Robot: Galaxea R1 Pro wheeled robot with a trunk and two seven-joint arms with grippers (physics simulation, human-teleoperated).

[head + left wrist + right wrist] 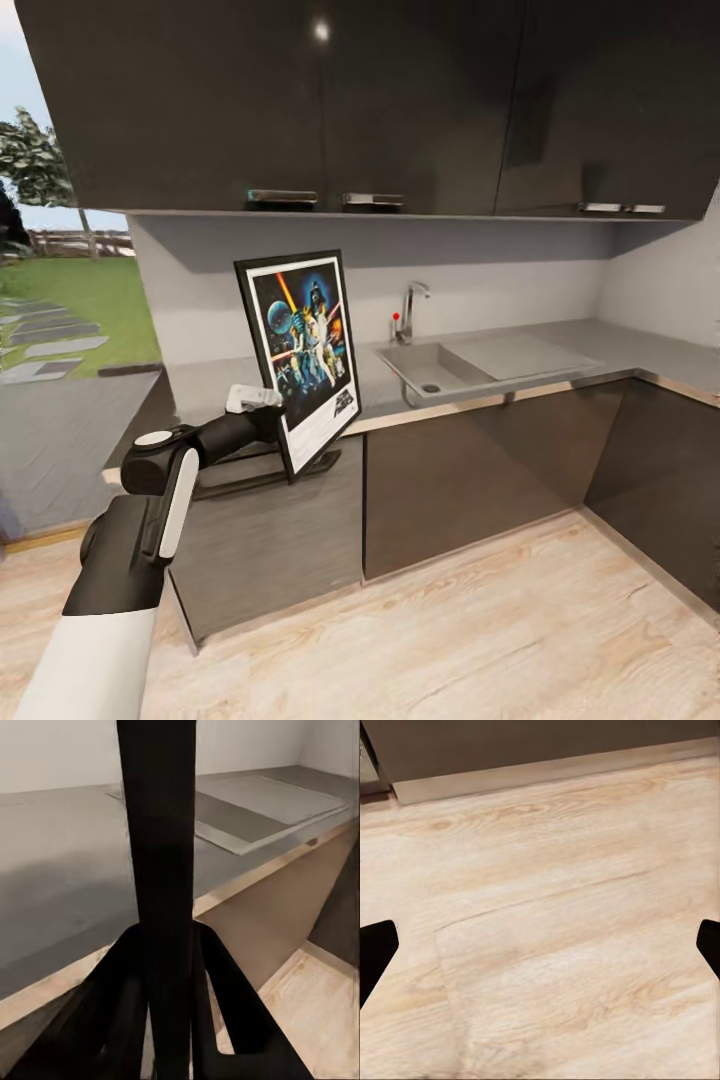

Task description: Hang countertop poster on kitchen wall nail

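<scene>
Smooth light-grey worktop (600, 350) with metallic front edge, recessed grey sink (432, 368), chrome tap (411, 305); dark cabinets below. Worktop partly hidden behind the framed portrait Star Wars poster (300, 350): thin black frame, white border, dark blue artwork, held upright and slightly tilted above the worktop edge. Left arm reaches forward; left fingers (225, 1012) clamp the frame's edge (157, 832). Right fingers (375, 952) spread wide over pale wood floor (547, 907), tips in view.
</scene>
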